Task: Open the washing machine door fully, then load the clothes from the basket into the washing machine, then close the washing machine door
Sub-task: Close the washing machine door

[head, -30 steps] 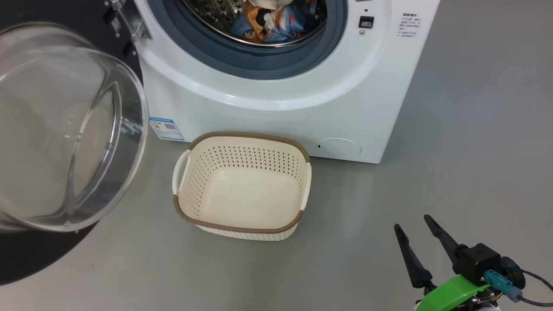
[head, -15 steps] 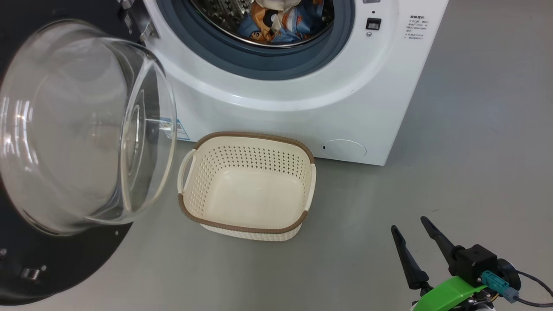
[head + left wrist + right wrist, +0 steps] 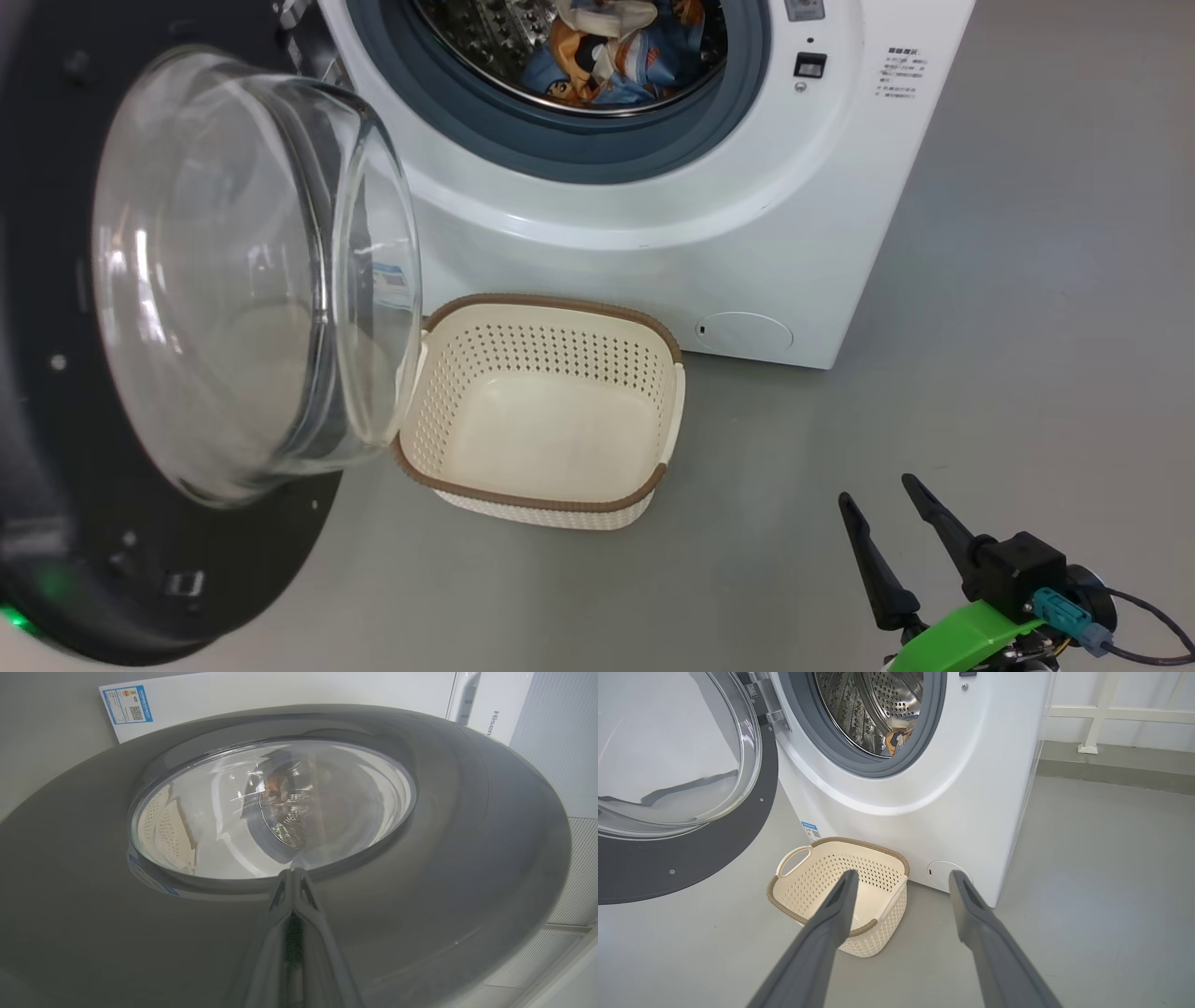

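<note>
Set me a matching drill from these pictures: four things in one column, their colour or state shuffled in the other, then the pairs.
Column one
1 clothes
2 basket
3 washing machine door
4 right gripper

Column two
a cream, empty
b open, holding nothing
c black rim, clear glass
d lying inside the washing machine

Pairs: 1-d, 2-a, 3-c, 4-b

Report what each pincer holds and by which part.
Nothing is held. The right pincer is open. The left pincer is shut on nothing, and its tips appear to rest against the dark outer rim of the washing machine door.
</note>
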Controlling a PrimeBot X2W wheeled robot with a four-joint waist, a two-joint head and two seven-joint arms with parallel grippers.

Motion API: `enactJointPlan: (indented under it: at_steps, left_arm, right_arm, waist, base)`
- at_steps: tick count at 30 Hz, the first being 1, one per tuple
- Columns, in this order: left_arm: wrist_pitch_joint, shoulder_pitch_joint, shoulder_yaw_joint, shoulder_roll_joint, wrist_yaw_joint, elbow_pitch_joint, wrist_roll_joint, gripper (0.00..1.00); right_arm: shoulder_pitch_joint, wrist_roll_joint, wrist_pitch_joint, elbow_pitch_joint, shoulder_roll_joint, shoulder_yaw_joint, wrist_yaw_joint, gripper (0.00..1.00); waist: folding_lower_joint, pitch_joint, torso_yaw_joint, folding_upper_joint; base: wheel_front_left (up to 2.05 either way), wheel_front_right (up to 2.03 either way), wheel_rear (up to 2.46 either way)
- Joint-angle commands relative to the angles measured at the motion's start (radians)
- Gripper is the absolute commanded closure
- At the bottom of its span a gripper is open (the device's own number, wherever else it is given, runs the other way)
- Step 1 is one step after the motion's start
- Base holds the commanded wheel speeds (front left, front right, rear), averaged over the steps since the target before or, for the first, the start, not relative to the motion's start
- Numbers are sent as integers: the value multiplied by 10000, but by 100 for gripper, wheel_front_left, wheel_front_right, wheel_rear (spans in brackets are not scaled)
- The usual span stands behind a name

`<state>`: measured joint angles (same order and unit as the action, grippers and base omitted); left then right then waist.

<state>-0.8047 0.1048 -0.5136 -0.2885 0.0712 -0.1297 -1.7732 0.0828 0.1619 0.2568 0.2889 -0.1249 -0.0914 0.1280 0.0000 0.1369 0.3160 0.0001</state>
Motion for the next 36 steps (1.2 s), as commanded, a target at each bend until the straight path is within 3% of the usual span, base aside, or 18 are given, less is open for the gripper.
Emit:
enactJointPlan:
  at_steps: [1,12,21,36]
  left_arm:
    - [-271,73,-133,-259,32,488,-97,100]
    - [-983,-338,708,770,-261,1992,-497,100]
    - [-1023,-307,1447,1814,-908,2429,-654,100]
    - [97,597,2963,2358,-1856,2136,-562,100]
  right_arm:
    - [184,39,49,-181,31,-303,27,0]
    - [203,85,49,-201,155,-296,27,0]
    - [367,111,49,-202,225,-313,27,0]
    - [681,199,49,-197,310,-123,27,0]
  waist:
    - [0,-14,-20,-1]
    - [0,2,-377,-1]
    - [0,230,-795,-1]
    - [0,718,-2126,-1]
  base:
    - [0,0,0]
    - [0,0,0]
    - [0,0,0]
    - [0,0,0]
